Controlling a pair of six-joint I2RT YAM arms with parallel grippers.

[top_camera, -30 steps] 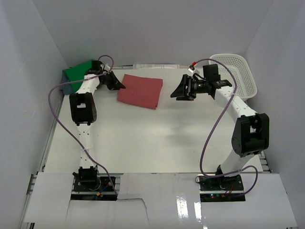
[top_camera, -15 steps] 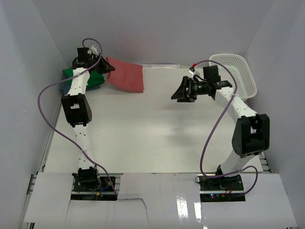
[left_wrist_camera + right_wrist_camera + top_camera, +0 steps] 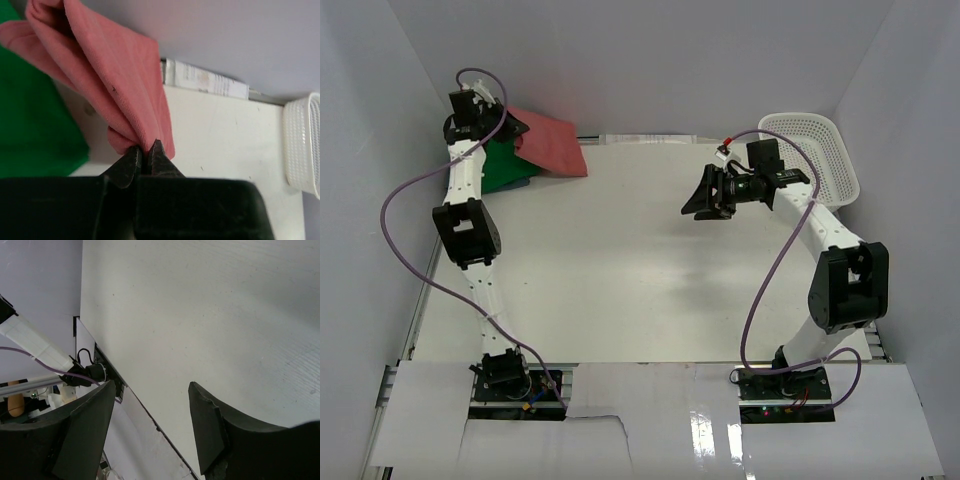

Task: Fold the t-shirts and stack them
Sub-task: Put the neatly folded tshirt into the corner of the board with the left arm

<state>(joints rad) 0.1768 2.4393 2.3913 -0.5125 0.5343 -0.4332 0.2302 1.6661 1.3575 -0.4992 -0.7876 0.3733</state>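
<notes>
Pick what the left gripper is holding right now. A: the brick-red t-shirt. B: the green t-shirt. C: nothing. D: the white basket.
A: in the left wrist view the left gripper is pinched shut on a fold of the brick-red t-shirt, with the green t-shirt lying beside it.

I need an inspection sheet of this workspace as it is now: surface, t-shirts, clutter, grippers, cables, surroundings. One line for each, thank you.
Surface: white table, flat and matte.
Job's things: red t-shirt, folded, lifted at the far left corner, hanging partly over the green t-shirt lying below; a third shirt cannot be made out.
Clutter: white basket at the far right edge.
Grippers: left gripper shut on the red t-shirt's edge; right gripper open, holding nothing, above the bare table.
Cables: a purple cable loops loosely along each arm.
Surroundings: pale walls on three sides; a metal rail and assorted objects beyond the table's front edge.
</notes>
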